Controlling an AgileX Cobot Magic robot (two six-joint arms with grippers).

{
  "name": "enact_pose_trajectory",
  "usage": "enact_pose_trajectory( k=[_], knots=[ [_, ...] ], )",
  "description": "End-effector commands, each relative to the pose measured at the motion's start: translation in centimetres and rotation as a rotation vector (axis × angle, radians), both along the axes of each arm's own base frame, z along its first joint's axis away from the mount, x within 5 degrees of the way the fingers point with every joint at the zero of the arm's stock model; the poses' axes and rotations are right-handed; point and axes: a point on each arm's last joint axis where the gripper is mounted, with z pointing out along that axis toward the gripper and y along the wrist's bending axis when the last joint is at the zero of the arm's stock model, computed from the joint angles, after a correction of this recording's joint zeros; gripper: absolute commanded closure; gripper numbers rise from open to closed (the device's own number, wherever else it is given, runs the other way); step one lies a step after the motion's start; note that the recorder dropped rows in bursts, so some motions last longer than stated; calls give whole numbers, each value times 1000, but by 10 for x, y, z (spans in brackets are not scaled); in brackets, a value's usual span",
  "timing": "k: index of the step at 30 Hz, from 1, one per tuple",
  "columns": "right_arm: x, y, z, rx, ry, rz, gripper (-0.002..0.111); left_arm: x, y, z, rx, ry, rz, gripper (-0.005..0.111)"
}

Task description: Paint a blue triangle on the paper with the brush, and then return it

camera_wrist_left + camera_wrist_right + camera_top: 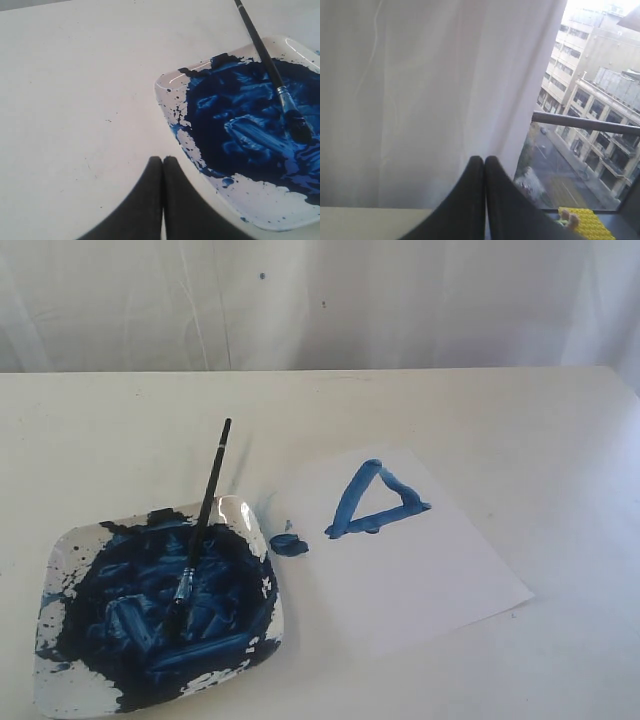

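Observation:
A small blue triangle (375,502) of thick strokes is painted on the white paper (420,560), which lies right of the plate. The black-handled brush (203,520) rests with its bristles in the paint on the square white plate (60,660), handle leaning out over the far rim. The brush (272,70) and the plate (260,210) also show in the left wrist view, where my left gripper (163,159) is shut and empty beside the plate's edge. My right gripper (484,159) is shut on nothing and faces a white curtain. Neither gripper appears in the exterior view.
A small round blue paint blob (289,544) sits on the table between plate and paper. A white curtain (320,300) hangs behind the table. A window with buildings (590,100) and a yellow object (582,222) show in the right wrist view.

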Motion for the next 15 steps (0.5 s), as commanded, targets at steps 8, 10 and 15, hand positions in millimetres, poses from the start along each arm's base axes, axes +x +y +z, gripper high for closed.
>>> enact_pose_trajectory(
  k=[8, 10, 15],
  knots=[
    [-57, 3, -83, 159, -57, 69, 108, 0, 0, -1, -4, 1, -7, 107],
    [-68, 2, -103, 202, -51, 69, 108, 0, 0, -1, -4, 1, -7, 107],
    [-88, 1, -156, 254, 12, 62, 108, 0, 0, -1, -4, 1, -7, 107]
  ],
)
